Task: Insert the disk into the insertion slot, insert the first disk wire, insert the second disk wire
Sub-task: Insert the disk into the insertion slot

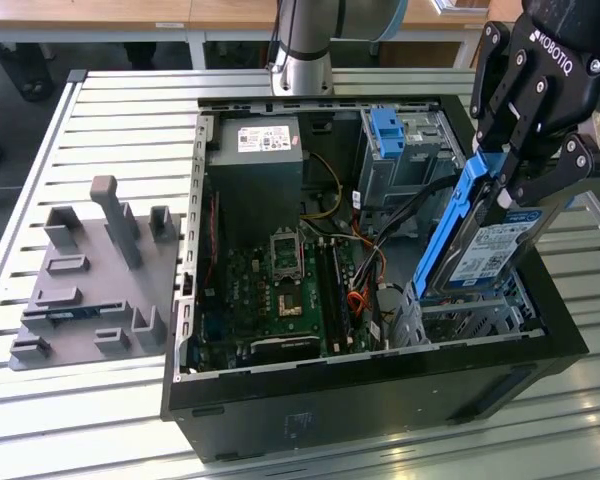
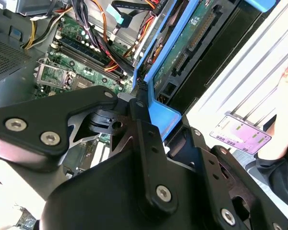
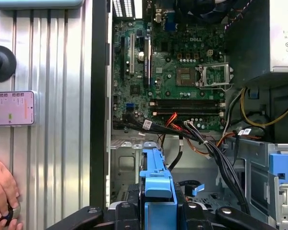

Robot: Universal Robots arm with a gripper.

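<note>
An open black metal computer case (image 1: 380, 385) is lying flat. At the exterior view's right, its low grey perforated sheet-metal insertion slot (image 1: 460, 318) is sitting beneath the tilted silver blue-framed disk (image 1: 485, 250), whose upper edge the black gripper (image 1: 502, 165) is clamping.

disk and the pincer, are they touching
Touching. In the exterior view the pincer is closed on the disk, clamping its blue carrier's raised end.

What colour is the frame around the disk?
Bright blue; the disk shows best in the exterior view.
</note>
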